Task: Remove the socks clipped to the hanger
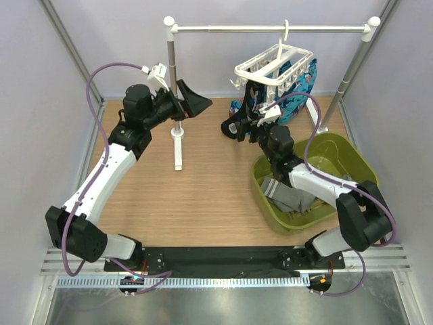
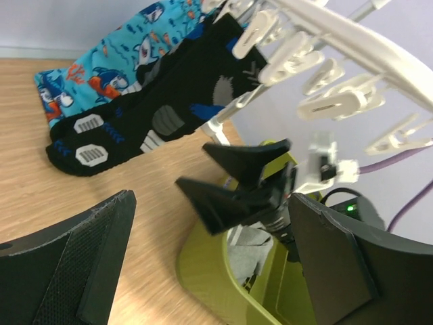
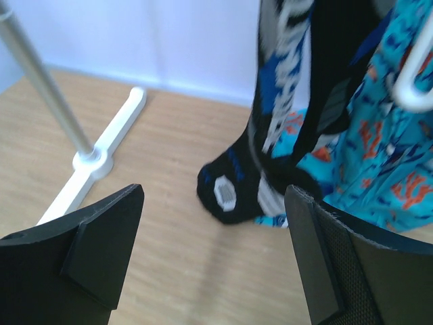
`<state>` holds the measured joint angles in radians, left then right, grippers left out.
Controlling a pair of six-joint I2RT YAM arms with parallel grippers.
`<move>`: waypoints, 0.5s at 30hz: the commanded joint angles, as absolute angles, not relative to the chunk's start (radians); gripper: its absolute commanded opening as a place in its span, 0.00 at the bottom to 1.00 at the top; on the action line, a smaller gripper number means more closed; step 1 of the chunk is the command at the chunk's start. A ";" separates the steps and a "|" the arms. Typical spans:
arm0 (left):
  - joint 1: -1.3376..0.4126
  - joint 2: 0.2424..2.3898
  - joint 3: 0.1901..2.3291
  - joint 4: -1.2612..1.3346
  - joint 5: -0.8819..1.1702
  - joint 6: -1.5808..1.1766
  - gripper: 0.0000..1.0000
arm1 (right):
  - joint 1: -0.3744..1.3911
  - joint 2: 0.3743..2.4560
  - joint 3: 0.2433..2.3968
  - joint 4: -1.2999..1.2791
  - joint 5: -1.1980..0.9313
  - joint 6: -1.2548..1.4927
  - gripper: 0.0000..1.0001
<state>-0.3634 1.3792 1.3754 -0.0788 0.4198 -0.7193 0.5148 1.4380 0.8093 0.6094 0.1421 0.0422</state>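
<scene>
left fingers (image 2: pixel 74 271): spread, empty
right fingers (image 3: pixel 88 250): spread, facing black sock (image 3: pixel 237 172), approach step
hanger (image 2: pixel 352 32): next I pinch sock, pull it free

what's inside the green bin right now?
Grey socks with dark and white cuff bands lie piled at the near-left end of the green bin. The far end shows bare floor. The right arm crosses over the middle, so anything beneath it is hidden.
</scene>
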 commanded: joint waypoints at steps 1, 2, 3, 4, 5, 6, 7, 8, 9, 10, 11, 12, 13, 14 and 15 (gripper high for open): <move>-0.359 1.359 1.355 -0.043 0.379 -0.699 1.00 | 0.514 1.482 0.893 0.796 0.262 0.029 0.92; -0.360 1.359 1.351 -0.043 0.377 -0.699 1.00 | 0.514 1.495 0.900 0.807 0.273 0.028 0.92; -0.360 1.358 1.347 -0.041 0.376 -0.699 1.00 | 0.514 1.517 0.908 0.821 0.288 0.026 0.92; -0.359 1.356 1.344 -0.043 0.376 -0.698 1.00 | 0.514 1.531 0.925 0.825 0.322 0.018 0.92; -0.360 1.356 1.342 -0.043 0.373 -0.695 1.00 | 0.514 1.542 0.933 0.833 0.340 0.017 0.92; -0.360 1.351 1.335 -0.043 0.373 -0.693 1.00 | 0.514 1.551 0.936 0.856 0.348 0.012 0.91; -0.359 1.347 1.332 -0.041 0.373 -0.692 1.00 | 0.514 1.572 0.945 0.867 0.353 0.005 0.89; -0.360 1.344 1.328 -0.041 0.368 -0.692 1.00 | 0.514 1.578 0.946 0.897 0.348 0.005 0.81; -0.359 1.341 1.324 -0.041 0.367 -0.689 1.00 | 0.514 1.586 0.942 0.917 0.341 0.005 0.74; -0.360 1.338 1.319 -0.043 0.367 -0.686 1.00 | 0.514 1.585 0.928 0.934 0.333 0.005 0.65; -0.359 1.336 1.318 -0.043 0.365 -0.681 1.00 | 0.512 1.580 0.920 0.960 0.325 0.005 0.49; -0.359 1.333 1.318 -0.044 0.370 -0.666 1.00 | 0.514 1.574 0.911 0.969 0.318 0.008 0.43; -0.360 1.330 1.313 -0.049 0.370 -0.660 1.00 | 0.514 1.551 0.887 0.977 0.307 0.008 0.38; -0.359 1.321 1.312 -0.048 0.371 -0.651 1.00 | 0.514 1.537 0.873 0.989 0.278 0.006 0.31; -0.360 1.315 1.310 -0.048 0.374 -0.635 1.00 | 0.514 1.522 0.859 0.992 0.258 0.008 0.26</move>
<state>-0.3630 1.3689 1.3140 -0.0799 0.3740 -0.6865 0.5144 1.5848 0.8879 0.8520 0.2886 0.0074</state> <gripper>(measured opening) 0.996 0.315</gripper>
